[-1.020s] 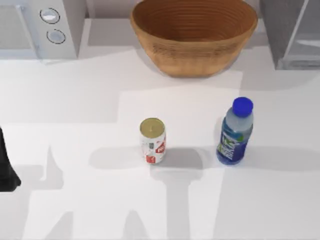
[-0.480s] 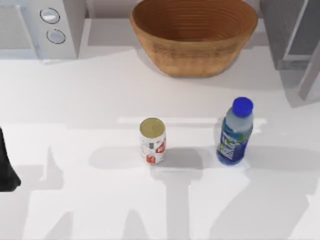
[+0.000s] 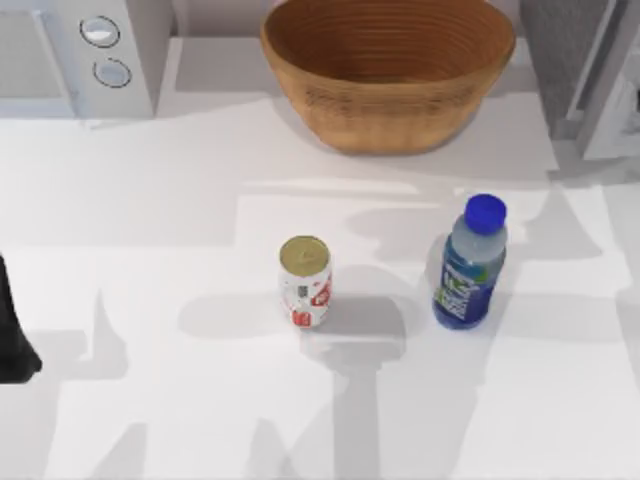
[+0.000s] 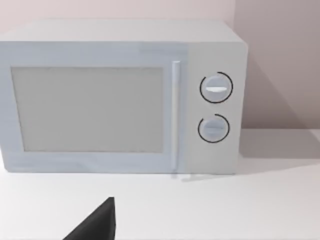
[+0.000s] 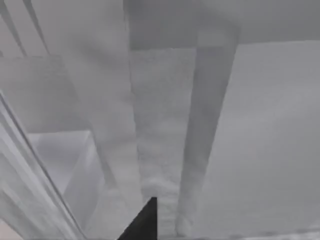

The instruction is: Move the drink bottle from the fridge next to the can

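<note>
The drink bottle (image 3: 470, 262), clear with a blue cap and a blue-green label, stands upright on the white table right of centre. The can (image 3: 305, 282), white with red marks and a gold top, stands a short gap to its left. The grey fridge (image 3: 556, 60) sits at the back right corner, its pale door panel (image 3: 612, 95) angled at the table's right edge. In the right wrist view a dark part of my right gripper (image 5: 143, 222) hangs close to the fridge's grey panels (image 5: 165, 125). My left arm (image 3: 10, 340) is parked at the left edge.
A large woven basket (image 3: 388, 70) stands at the back centre. A white microwave with two round knobs (image 3: 100, 50) fills the back left corner, and also faces the left wrist camera as the microwave (image 4: 120, 95). Open table lies in front of the can and bottle.
The fridge's door panel has swung at the right edge, and shadows have shifted across the table. The bottle, the can and my left arm have stayed put.
</note>
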